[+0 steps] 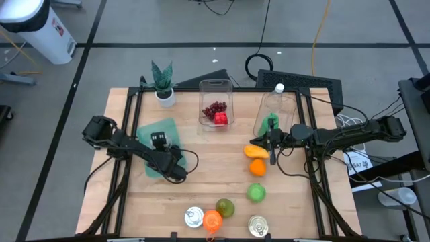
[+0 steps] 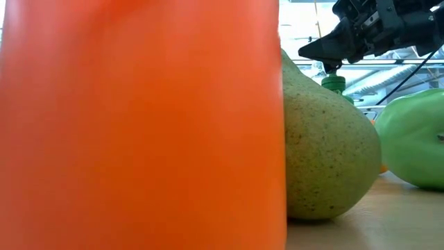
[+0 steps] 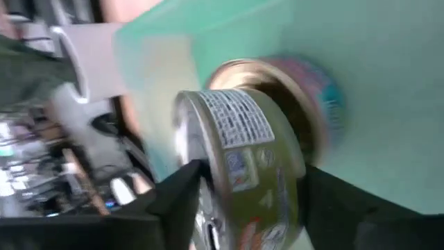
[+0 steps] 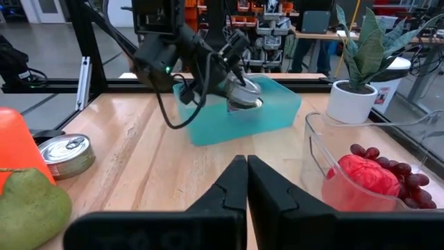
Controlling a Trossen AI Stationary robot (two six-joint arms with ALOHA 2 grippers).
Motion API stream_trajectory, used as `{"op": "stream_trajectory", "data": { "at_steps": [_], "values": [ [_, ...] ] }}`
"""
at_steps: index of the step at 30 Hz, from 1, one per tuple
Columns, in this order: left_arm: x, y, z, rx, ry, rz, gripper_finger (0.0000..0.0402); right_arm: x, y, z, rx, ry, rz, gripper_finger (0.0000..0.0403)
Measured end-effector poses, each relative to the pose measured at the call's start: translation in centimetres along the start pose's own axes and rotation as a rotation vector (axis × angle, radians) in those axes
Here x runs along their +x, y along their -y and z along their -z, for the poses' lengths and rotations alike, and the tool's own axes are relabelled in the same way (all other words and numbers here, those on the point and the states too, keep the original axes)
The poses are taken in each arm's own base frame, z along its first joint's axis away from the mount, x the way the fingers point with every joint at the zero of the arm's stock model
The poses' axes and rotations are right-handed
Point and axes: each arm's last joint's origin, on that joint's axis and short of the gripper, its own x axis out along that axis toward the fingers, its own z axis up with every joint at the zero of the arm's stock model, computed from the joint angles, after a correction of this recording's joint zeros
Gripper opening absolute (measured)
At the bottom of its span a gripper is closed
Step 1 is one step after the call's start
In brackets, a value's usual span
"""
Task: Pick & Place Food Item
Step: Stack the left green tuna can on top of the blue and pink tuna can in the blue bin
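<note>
My left gripper is letting go of a tin can just over the teal bin at the table's left. I'd finish the release. My right gripper waits closed, empty, at the right.

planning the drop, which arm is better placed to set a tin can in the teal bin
Left. The left gripper is opening around a round metal tin can over the teal plastic bin; the right gripper is shut, empty, farther off.

The can bears a printed label, but none of its text is legible.
</note>
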Motion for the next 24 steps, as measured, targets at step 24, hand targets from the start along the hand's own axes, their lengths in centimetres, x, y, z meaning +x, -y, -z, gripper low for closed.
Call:
{"op": "stream_trajectory", "data": {
  "at_steps": [24],
  "values": [
    [-1.6,-0.8,-1.1,0.003,-0.018,0.086,0.0318,0.0,-0.1,0.0,0.001,-0.005,-0.048,0.0000]
  ]
}}
